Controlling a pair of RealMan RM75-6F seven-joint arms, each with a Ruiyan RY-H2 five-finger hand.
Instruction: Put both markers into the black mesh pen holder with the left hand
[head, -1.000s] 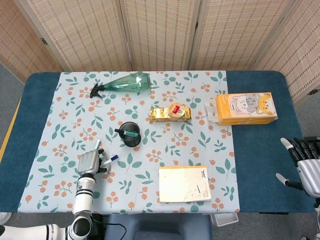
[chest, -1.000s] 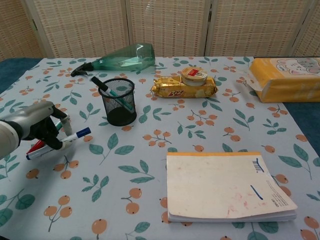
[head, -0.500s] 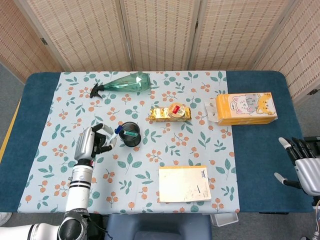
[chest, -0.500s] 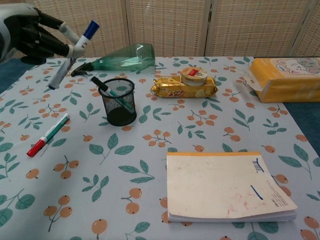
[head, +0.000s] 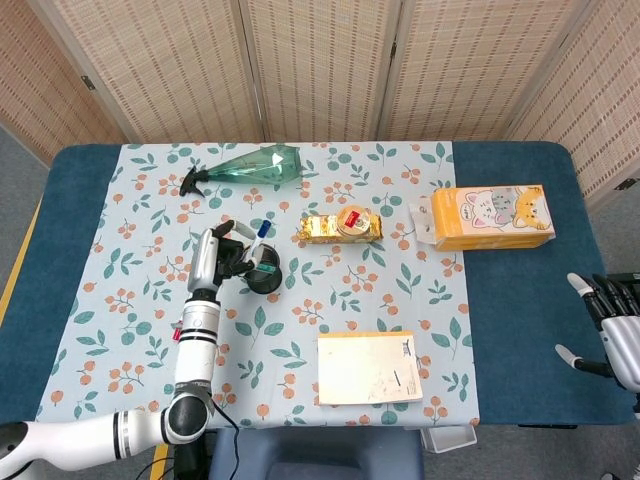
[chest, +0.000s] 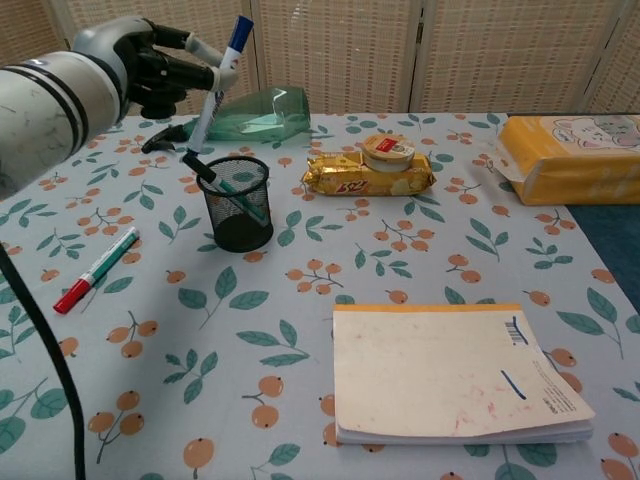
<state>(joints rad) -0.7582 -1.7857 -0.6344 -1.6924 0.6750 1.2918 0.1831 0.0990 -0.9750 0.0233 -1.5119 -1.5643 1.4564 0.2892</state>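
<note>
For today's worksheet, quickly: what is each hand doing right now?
Left hand: holds the blue-capped marker above the black mesh pen holder.
Right hand: open, holding nothing.

A folding screen (head: 320, 65) of woven cane panels in pale wooden frames stands along the far side of the table, closing off the back of the room; its hinges show dark between the panels. The table (head: 520, 330) is covered in dark blue fabric, with a light blue cloth (head: 130, 250) printed with green leaves and orange berries spread over most of it. Grey floor (head: 20, 190) shows at the left. Lighting is even and soft, without strong shadows.
</note>
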